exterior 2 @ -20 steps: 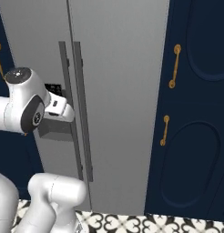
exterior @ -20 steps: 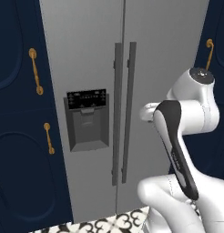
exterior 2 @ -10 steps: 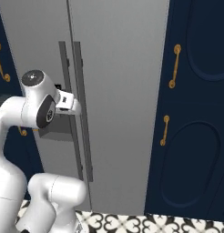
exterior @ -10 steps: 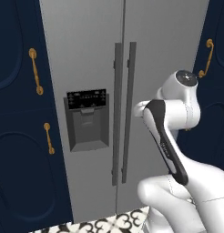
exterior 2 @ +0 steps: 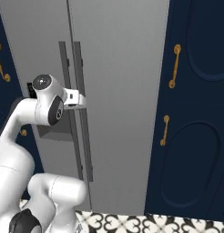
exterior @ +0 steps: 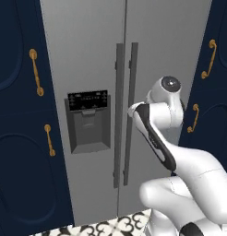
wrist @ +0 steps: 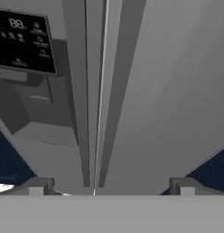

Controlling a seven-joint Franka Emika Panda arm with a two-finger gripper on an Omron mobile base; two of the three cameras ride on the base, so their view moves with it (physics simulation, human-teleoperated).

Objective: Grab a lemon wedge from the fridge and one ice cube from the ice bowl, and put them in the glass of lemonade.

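The grey two-door fridge (exterior: 170,55) (exterior 2: 123,68) (wrist: 177,91) stands shut in front of me, its two long dark handles (exterior: 119,83) (exterior 2: 77,59) side by side at the door seam. My gripper (exterior: 132,110) (exterior 2: 83,101) (wrist: 111,186) sits close to those handles at mid height, open and empty. In the hand view the fingertips (wrist: 38,186) stand wide apart, with both handles (wrist: 120,91) running up between them. The black dispenser panel (exterior: 87,99) (wrist: 25,41) is on the left door. The lemon wedge, ice cube, ice bowl and glass of lemonade are out of view.
Navy cabinets with gold handles flank the fridge on the left (exterior: 23,138) and right (exterior 2: 196,136). Patterned black-and-white floor tiles (exterior: 110,228) (exterior 2: 132,223) lie at the fridge's foot. My own white arm fills the lower side of both base views.
The arm has swung the hand in toward the fridge's door seam, bringing it near the handles. The jaws stayed open and the fridge stayed shut.
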